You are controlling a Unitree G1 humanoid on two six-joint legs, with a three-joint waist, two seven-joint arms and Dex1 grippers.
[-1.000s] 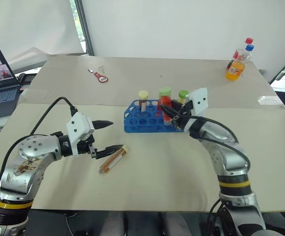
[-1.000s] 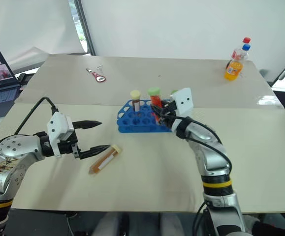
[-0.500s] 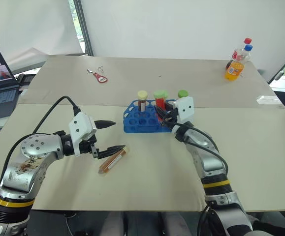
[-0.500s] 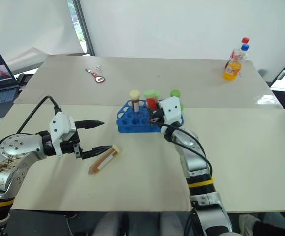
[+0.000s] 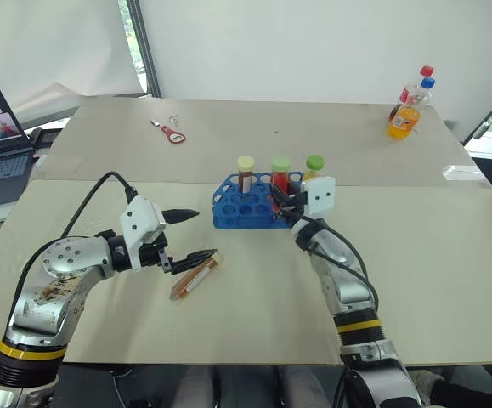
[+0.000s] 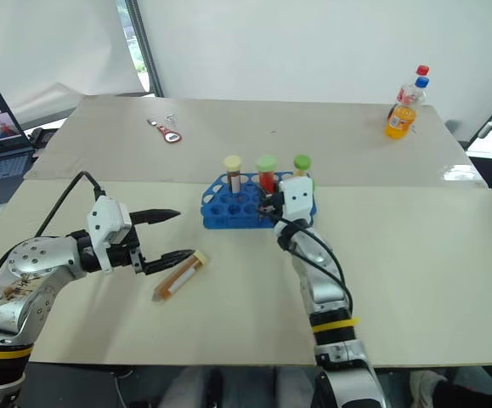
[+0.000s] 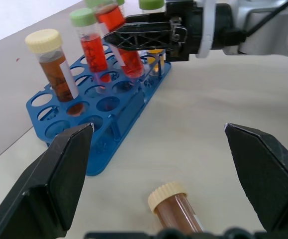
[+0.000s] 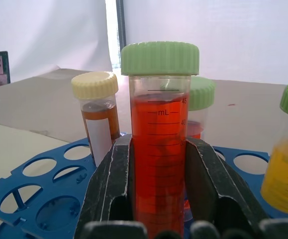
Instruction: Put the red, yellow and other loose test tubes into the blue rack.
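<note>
Left arm bends in from the lower left of the head view, its left gripper [image 5: 189,235] near the frame's centre-left with fingers spread wide, apparently holding nothing; right arm rises from bottom centre; right gripper [image 8: 156,191] is clamped on the red test tube [image 8: 159,149].

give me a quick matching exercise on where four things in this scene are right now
Things:
1. red tube with green cap
2. brown tube with cream cap
3. orange drink bottle
4. yellow tube

Places:
A. lying on the table below the left gripper's open fingers
B. standing in the blue rack, untouched
C. far corner of the table
D. clamped by the right gripper at the rack

Pairs: 1-D, 2-A, 3-C, 4-B
</note>
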